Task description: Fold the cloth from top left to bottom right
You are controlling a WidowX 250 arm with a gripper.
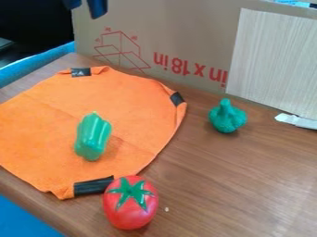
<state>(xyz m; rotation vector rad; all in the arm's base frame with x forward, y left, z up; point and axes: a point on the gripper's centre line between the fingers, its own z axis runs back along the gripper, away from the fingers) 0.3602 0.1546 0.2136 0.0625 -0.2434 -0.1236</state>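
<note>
Parted, empty jaws [85, 8] hang beyond an orange cloth [49, 115] spread on the table [229, 185], likely light and limp, best pinched at its black-taped top-left corner [80, 72], a green toy pepper [92, 137] weighing on it.

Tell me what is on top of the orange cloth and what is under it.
On the orange cloth lie a green pepper and, near its edge, three black strips. The wooden table shows around it; anything under it is covered from view.

The view's left edge crops the orange cloth [53, 109], its top edge the fingers [97, 8].
</note>
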